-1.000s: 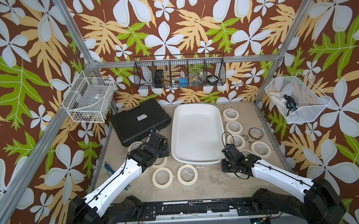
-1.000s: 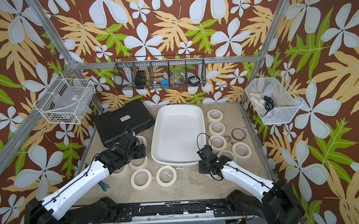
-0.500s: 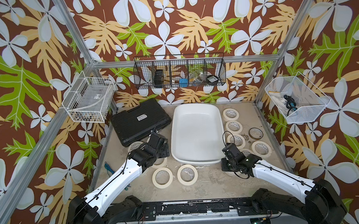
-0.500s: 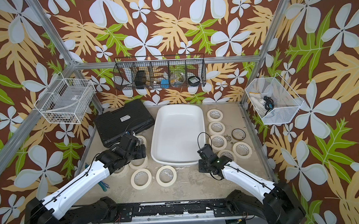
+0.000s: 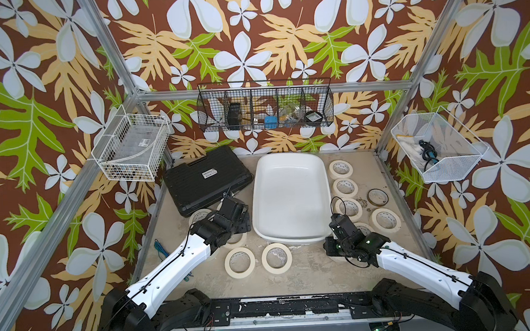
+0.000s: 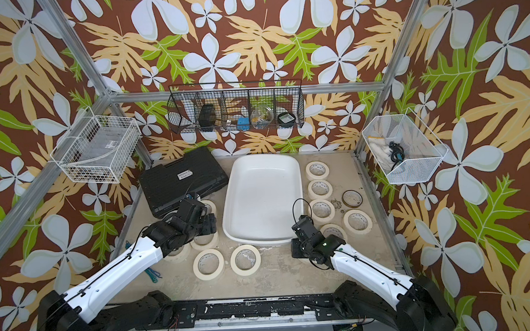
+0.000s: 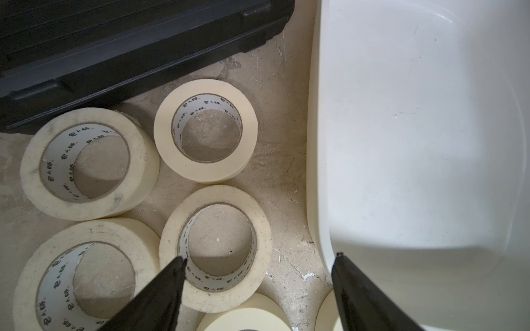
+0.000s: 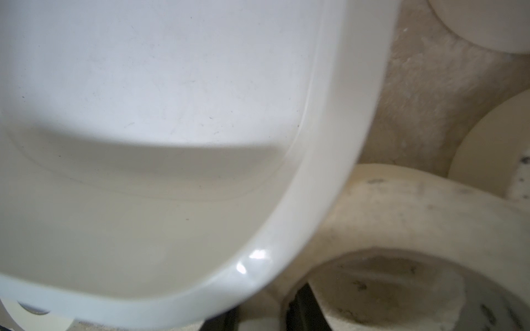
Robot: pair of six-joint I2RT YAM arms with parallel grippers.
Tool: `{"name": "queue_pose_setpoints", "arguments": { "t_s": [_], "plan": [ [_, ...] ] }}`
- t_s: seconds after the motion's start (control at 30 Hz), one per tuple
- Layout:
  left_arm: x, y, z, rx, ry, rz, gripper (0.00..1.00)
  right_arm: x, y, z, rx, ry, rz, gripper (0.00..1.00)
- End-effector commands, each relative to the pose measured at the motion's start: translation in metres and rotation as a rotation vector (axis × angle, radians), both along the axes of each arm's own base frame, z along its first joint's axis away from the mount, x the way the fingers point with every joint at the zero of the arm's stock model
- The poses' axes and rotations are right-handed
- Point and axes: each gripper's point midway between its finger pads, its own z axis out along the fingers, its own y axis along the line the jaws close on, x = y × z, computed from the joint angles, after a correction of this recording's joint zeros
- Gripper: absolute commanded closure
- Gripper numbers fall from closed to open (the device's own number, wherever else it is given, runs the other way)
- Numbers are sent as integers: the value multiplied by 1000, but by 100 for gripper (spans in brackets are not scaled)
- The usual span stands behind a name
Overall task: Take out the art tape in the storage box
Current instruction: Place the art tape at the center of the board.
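Twelve cream tape rolls [image 5: 240,262] can be counted from above. All lie flat on the table [image 5: 313,272], outside the one white tub [image 5: 289,186]: six to its left and front, six to its right. One black case [image 5: 205,180] sits at the back left. One thin dark ring [image 5: 377,196] lies among the right-hand rolls.

The left gripper [image 7: 261,258] hangs released over four clustered rolls beside the tub. One fingertip [image 7: 172,278] is above the nearest roll's rim, the other above the tub's edge.

The right gripper [image 5: 332,250] is clenched at the tub's near right corner, low over a roll. Whether it pinches that roll is too blurred to tell.
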Motion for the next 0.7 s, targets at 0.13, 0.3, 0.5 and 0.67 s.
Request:
{"name": "queue_pose_setpoints", "arguments": {
  "t_s": [0.13,0.3,0.5,0.67],
  "plan": [
    [1,-1,1,-16,-6,4,16,-8,-2,12,-50,15,-9,87],
    [1,-2,1,-17,-3,2,16,-13,0,18,-50,11,-6,87],
    [2,-4,-1,-24,2,2,16,-28,5,11,-57,23,7,87],
    [2,-6,-3,-32,11,-1,17,-34,16,1,-22,44,37,88]
  ]
}}
